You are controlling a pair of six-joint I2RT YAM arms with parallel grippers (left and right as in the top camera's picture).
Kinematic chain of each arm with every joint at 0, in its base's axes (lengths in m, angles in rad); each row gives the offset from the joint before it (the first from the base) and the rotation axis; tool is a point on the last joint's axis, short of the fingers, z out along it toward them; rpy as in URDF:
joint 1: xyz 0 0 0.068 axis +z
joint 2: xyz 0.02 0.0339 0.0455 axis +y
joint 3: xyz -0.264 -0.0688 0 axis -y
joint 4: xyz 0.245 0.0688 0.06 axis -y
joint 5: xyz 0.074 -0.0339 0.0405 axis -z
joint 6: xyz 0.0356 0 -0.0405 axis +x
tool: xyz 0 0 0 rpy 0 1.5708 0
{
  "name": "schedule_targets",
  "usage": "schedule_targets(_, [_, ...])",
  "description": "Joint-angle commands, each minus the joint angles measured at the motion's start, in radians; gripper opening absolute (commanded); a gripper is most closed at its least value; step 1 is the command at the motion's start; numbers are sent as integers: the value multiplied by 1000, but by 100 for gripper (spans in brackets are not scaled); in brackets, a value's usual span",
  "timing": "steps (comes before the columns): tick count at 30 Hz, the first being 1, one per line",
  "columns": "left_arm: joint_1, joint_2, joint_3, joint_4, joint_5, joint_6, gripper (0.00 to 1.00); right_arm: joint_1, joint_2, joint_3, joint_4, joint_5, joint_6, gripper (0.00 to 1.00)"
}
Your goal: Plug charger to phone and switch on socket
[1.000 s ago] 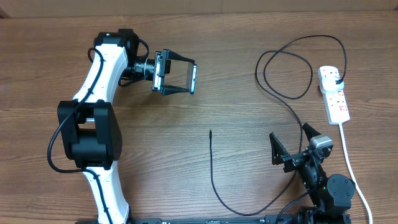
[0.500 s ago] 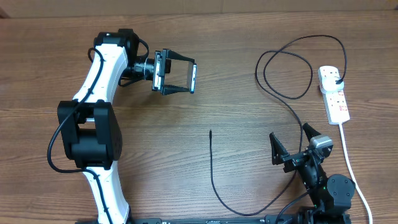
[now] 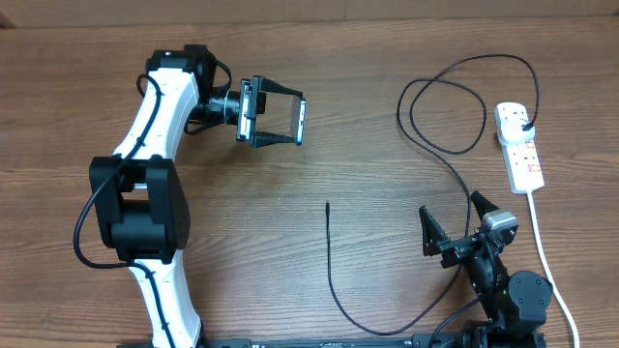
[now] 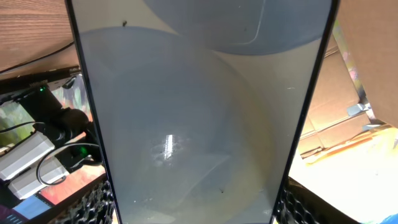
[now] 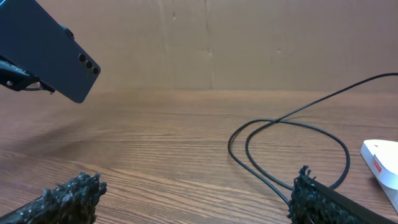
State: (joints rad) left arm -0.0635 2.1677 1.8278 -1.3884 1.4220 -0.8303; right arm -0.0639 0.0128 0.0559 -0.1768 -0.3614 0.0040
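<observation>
My left gripper (image 3: 290, 121) is shut on the phone (image 3: 301, 121) and holds it on edge above the table at the upper left. The phone's screen fills the left wrist view (image 4: 199, 112), and its dark back shows in the right wrist view (image 5: 46, 50). The charger's black cable (image 3: 329, 261) runs from its connector tip (image 3: 327, 205) at mid-table, loops at the front and the back right, and ends in a white plug (image 3: 523, 122) in the socket (image 3: 520, 147). My right gripper (image 3: 455, 227) is open and empty at the front right, beside the cable (image 5: 280, 134).
The power strip's thick white cord (image 3: 546, 261) runs down the right side towards the front edge. A brown cardboard wall (image 5: 211, 43) stands behind the table.
</observation>
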Motion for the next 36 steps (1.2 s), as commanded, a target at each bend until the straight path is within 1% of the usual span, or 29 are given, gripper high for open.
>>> schedule_targets(1, [5, 7, 34, -3, 60, 15, 4, 4, -10, -1, 4, 5, 0, 100])
schedule_targets(24, [5, 7, 34, -2, 33, 15, 4, 4, -10, -1, 4, 5, 0, 100])
schedule_targets(36, [5, 7, 34, -2, -62, 11, 4, 4, -10, -1, 4, 5, 0, 100])
